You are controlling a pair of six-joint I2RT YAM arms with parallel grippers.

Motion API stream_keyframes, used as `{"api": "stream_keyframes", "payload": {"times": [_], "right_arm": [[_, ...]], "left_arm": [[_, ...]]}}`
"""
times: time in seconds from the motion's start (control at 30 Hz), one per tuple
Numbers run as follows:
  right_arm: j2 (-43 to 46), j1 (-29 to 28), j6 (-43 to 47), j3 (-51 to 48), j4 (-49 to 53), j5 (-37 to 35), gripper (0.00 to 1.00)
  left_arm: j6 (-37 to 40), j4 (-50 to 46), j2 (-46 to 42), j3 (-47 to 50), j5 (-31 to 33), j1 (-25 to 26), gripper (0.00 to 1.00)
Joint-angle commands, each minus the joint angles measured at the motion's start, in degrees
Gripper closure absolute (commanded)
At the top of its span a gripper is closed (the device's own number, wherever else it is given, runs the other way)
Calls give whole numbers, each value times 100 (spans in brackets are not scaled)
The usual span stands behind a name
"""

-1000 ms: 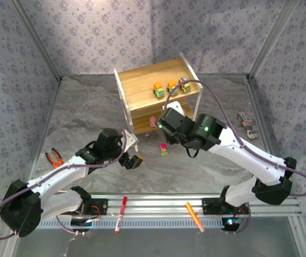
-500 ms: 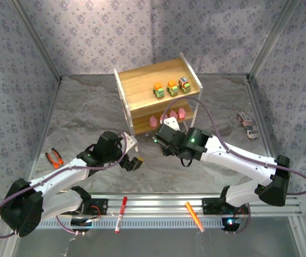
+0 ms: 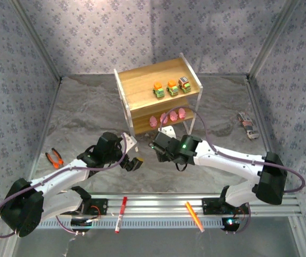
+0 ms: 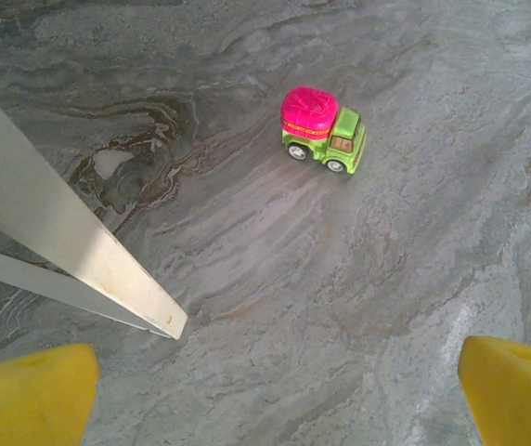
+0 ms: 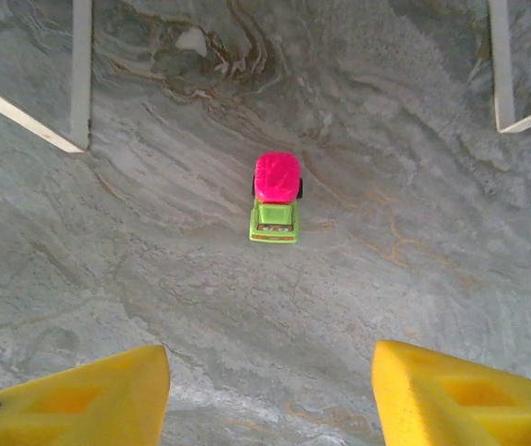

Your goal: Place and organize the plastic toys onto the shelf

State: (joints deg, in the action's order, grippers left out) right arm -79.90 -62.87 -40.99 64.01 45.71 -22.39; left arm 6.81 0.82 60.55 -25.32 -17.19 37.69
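Seen from above, the shelf (image 3: pixel 139 85) stands at mid-table. We count three trucks (image 3: pixel 171 87) side by side on its upper board and see a row of pink figures (image 3: pixel 164 118) on the lower one. A fourth vehicle, the pink-topped truck (image 5: pixel 275 197), stands upright on the grey marbled table (image 3: pixel 83 118) just in front of the shelf, near its white front feet (image 5: pixel 80 84) and touching neither. In the right wrist view, the right gripper (image 5: pixel 270 362) hangs above this truck. Its yellow fingers (image 5: pixel 460 395) are spread well apart, and we see only bare table between them. In the left wrist view, the left gripper (image 4: pixel 275 362) is likewise wide open and holds nothing, its fingers (image 4: pixel 29 395) at the lower corners. The same truck lies ahead of it, apart from the nearest shelf foot. Orange-handled pliers (image 3: pixel 54 157) lie at the table's left, and two marker pens (image 3: pixel 120 213) rest on the rail between the arm bases.
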Motion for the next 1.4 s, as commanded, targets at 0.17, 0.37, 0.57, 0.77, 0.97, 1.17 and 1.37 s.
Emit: {"api": "stream_keyframes", "payload": {"times": [0.17, 0.37, 0.57, 0.77, 0.97, 1.17, 1.37], "right_arm": [[-163, 43, -137, -579, -933, -72, 36], [-474, 85, -15, -720, -1435, -37, 35], [-642, 219, 61, -1001, -2023, 15, 35], [-884, 377, 141, -1017, -2219, 153, 36], [-1101, 520, 187, -1016, -2287, 257, 36], [-1302, 653, 214, -1075, -2381, 340, 37], [-1472, 736, 291, -1049, -2444, 419, 38]], "left_arm": [[37, 252, -26, 71, -86, 43, 0], [32, 252, -42, 75, -89, 37, 0], [43, 251, -44, 80, -100, 45, 0], [40, 252, -53, 80, -109, 45, 0], [45, 250, -53, 89, -107, 43, 1], [39, 252, -26, 71, -97, 44, 0], [31, 243, -9, 62, -91, 42, 0]]}}
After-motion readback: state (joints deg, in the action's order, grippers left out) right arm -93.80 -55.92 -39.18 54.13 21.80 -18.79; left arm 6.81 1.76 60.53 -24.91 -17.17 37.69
